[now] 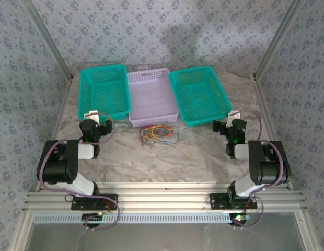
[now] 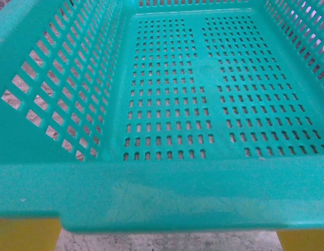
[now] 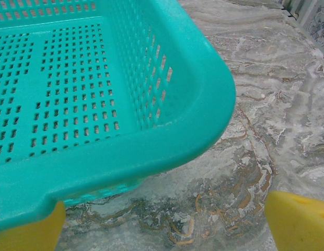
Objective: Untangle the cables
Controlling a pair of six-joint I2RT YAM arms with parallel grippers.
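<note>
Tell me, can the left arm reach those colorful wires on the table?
Probably yes. The cables lie on bare table before the lilac basket, with nothing between them and the open left gripper. It points at the left teal basket, so it must turn right.

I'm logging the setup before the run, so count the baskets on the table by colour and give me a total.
Teal baskets: 2, the left teal basket and the right teal basket
Lilac basket: 1, between them
Total: 3 baskets
</note>
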